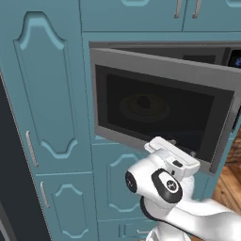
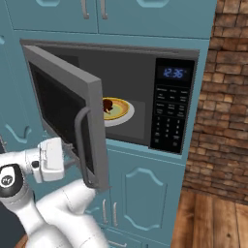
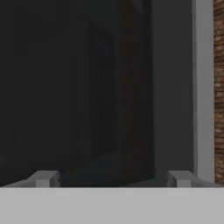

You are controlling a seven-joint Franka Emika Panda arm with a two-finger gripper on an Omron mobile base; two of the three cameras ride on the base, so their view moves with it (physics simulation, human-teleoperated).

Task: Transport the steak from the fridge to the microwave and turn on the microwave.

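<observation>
**Steak in, door half shut, start still to come**

Teal cabinets (image 1: 52,94) frame the built-in microwave (image 2: 145,97), w/ a brick wall (image 2: 223,97) to its right; the steak (image 2: 108,105) sits on a white plate w/ a yellow rim (image 2: 121,114) inside the cavity, so the carry from the fridge looks done; the fridge itself is prob. the dark edge at far left of the left base view, though that strip is too thin to be sure.

Door (image 1: 160,108) stands partly swung out, hinged on the left, its handle (image 2: 82,145) facing the arm; the hand (image 2: 68,154) is at the door's outer face near the lower edge, just left of the handle, fingers spread wide and gripping nothing; in the hand view the fingertips (image 3: 43,178) point at dark glass w/ a gap between them and no object in it; whether they touch the glass I can't tell.

Judged progress: approx. two thirds; steak placed, hand released.

Left to do:
- push door fully closed; it's ajar now
- reach the keypad strip (image 2: 169,121) on the right, under the lit clock (image 2: 174,72)
- press start; nothing shows the oven running yet.
</observation>
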